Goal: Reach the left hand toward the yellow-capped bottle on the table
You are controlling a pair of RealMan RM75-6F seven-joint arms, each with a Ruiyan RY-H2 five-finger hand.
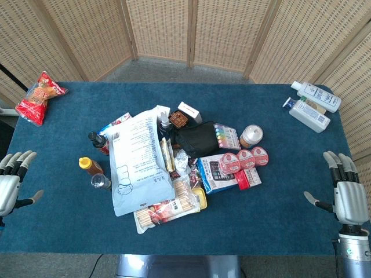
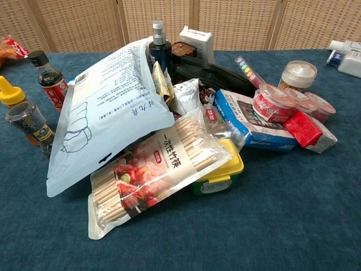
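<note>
Fingers on my left hand [image 1: 13, 182] are spread apart and hold nothing; the hand sits at the table's 9 o'clock edge in the head view. Right hand [image 1: 346, 194] is the same, fingers splayed and empty, parked at 3 o'clock, well apart from the pile. Neither hand shows in the chest view. Target: yellow-capped bottle [image 1: 90, 166], upright on the blue table [image 1: 278, 226], at about 3 o'clock from my left hand, on the near-left fringe of the clutter. Just beside it, at its 5 o'clock, stands a small clear-capped jar [image 1: 100, 182]; at its 12 o'clock, a dark sauce bottle [image 1: 97, 141]. The big white pouch [image 1: 136, 162] overhangs close at the bottle's 3 o'clock. My judgement: the reach has not begun. I'd come in low and straight from 9 o'clock, keep the fingers wide, aim for the bottle body below the cap, and stay clear of the jar so nothing tips.
</note>
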